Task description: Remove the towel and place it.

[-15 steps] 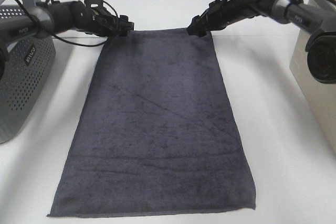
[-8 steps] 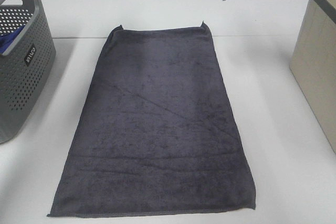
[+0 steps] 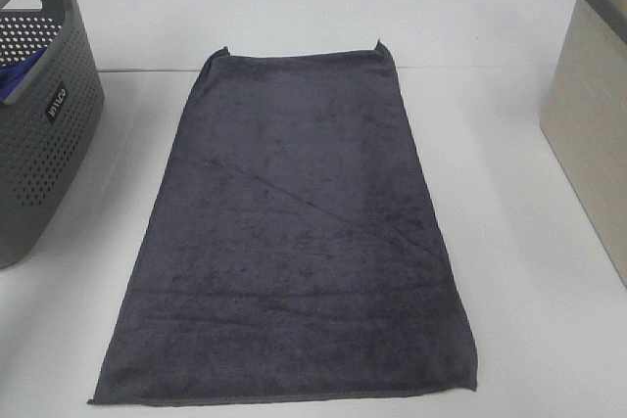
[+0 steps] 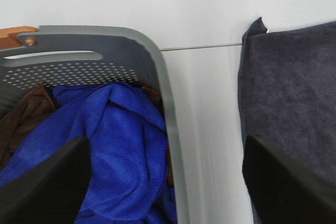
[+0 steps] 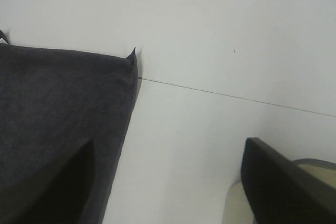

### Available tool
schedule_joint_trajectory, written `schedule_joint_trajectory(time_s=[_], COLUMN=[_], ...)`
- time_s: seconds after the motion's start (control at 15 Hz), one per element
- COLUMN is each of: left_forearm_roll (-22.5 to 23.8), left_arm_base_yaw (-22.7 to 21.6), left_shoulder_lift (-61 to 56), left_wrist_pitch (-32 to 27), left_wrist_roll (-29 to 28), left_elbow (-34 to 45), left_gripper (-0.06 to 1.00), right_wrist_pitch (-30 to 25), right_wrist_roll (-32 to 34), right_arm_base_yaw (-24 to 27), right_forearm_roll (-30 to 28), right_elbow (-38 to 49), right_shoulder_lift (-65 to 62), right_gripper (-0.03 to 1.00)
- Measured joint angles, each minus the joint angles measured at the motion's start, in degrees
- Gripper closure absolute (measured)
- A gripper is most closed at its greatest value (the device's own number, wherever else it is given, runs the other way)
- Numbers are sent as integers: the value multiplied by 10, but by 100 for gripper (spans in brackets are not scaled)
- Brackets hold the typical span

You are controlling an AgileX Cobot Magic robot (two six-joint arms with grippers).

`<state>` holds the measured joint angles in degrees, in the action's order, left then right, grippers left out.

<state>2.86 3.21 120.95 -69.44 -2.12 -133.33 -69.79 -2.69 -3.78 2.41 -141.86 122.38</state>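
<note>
The towel (image 3: 294, 242) is a dark charcoal-grey terry cloth lying flat and spread out lengthways on the white table (image 3: 509, 271), with both far corners slightly peaked. Neither arm shows in the exterior high view. In the left wrist view the left gripper (image 4: 165, 148) is open with nothing between its fingers, above the basket's rim, and a corner of the towel (image 4: 294, 93) lies off to one side. The right gripper (image 5: 169, 145) is open and empty too, over bare table beside the other far corner of the towel (image 5: 58, 103).
A grey perforated basket (image 3: 39, 144) stands at the left edge, holding a blue cloth (image 4: 115, 140) and a brown cloth (image 4: 21, 119). A beige bin (image 3: 588, 144) stands at the right edge. A thin seam (image 5: 236, 98) crosses the table by the towel's far end.
Both grippers were at the towel's far corners a second ago. They have pulled back and left the exterior high view. The towel lies flat where it was.
</note>
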Motion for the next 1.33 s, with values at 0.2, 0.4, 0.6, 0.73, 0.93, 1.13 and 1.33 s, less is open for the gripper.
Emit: schedule_joint_trajectory(time_s=[0.2, 0.4, 0.6, 0.73, 0.93, 1.13, 1.33], left_forearm_roll=[-29, -21, -21, -21, -3, 12, 13], left_arm_base_yaw=[-23, -50, -50, -50, -50, -50, -50], left_shoulder_lift=[-46, -235, -422, -525, -684, -808, -953], left_wrist_pitch=[0, 14, 80, 96, 102, 125, 137], left_wrist_roll=[4, 17, 21, 21, 21, 21, 21], left_elbow=[57, 299, 494, 603, 744, 840, 922], left_gripper=[20, 20, 20, 20, 20, 20, 20], right_wrist_pitch=[0, 0, -1, -1, -1, -2, -2], right_wrist_roll=[5, 13, 15, 15, 15, 15, 15], right_arm_base_yaw=[2, 2, 2, 2, 2, 2, 2], right_forearm_roll=[8, 12, 12, 12, 11, 9, 12], right_elbow=[95, 372, 549, 647, 777, 874, 943], right_shoulder_lift=[-70, -278, -458, -567, -722, -845, -976], right_gripper=[22, 22, 22, 22, 22, 22, 22])
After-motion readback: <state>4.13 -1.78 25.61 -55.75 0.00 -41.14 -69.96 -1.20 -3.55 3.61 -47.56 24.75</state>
